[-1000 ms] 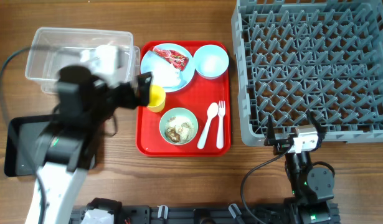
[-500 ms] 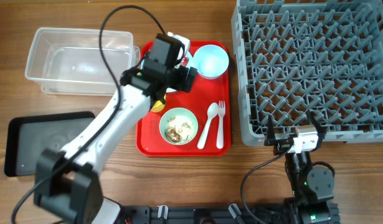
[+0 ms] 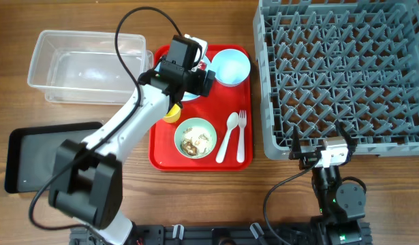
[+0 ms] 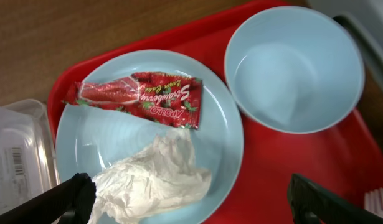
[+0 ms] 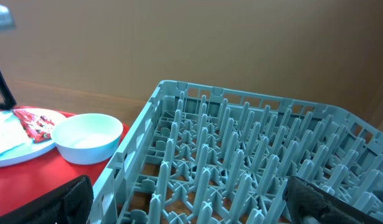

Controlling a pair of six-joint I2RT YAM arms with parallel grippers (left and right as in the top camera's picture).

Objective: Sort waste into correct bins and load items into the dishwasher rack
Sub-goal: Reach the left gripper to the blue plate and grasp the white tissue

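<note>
Left gripper (image 4: 190,198) jaws spread wide, empty, above crumpled napkin (image 4: 151,183), which lies beside red wrapper (image 4: 138,98) on blue plate (image 4: 223,134), red tray (image 4: 272,168). We'd descend straight, pinch napkin's bulk, spare plate. Left arm reaches diagonally across, wrist down. Right gripper (image 5: 190,200) agape, held above rack's front edge.

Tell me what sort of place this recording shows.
Probably a lab table set up like a cafeteria dish return. A red serving tray carries a littered plate, a grey dishwasher rack sits beside it, and a clear tub and black tray wait nearby.
</note>
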